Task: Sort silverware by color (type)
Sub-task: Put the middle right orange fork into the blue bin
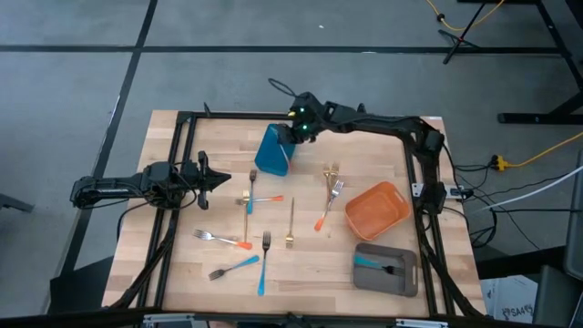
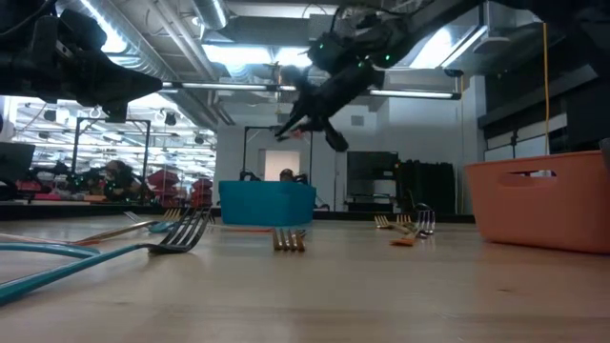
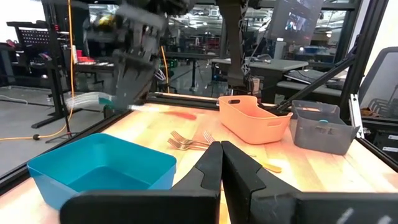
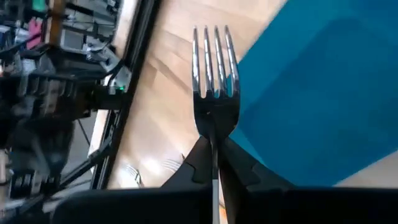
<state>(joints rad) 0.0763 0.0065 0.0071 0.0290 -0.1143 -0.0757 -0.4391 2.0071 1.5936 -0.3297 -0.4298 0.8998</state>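
Observation:
My right gripper (image 1: pixel 297 128) hangs over the far edge of the blue container (image 1: pixel 272 153), shut on a fork (image 4: pixel 214 74) with metal tines. At the table's left my left gripper (image 1: pixel 225 179) waits, shut, with nothing in it. Loose silverware lies flat on the wood: an orange-handled fork (image 1: pixel 266 199), gold forks (image 1: pixel 250 197) (image 1: pixel 290 228), a small heap (image 1: pixel 332 182), another orange-handled one (image 1: pixel 223 239) and three blue-handled ones (image 1: pixel 264 264) (image 1: pixel 235 267). My right gripper pinches the fork's neck (image 4: pixel 214 127), just below the tines, between its two fingers. The tines (image 4: pixel 214 56) stick out beyond the fingertips. The fork is lifted clear, above the table and the blue container's rim.
An orange container (image 1: pixel 375 210) stands at the right, and near the front right a grey container (image 1: pixel 385 269) holds a blue-handled fork. A black frame (image 1: pixel 182 137) runs round the table's edges. Bare wood lies in the middle front.

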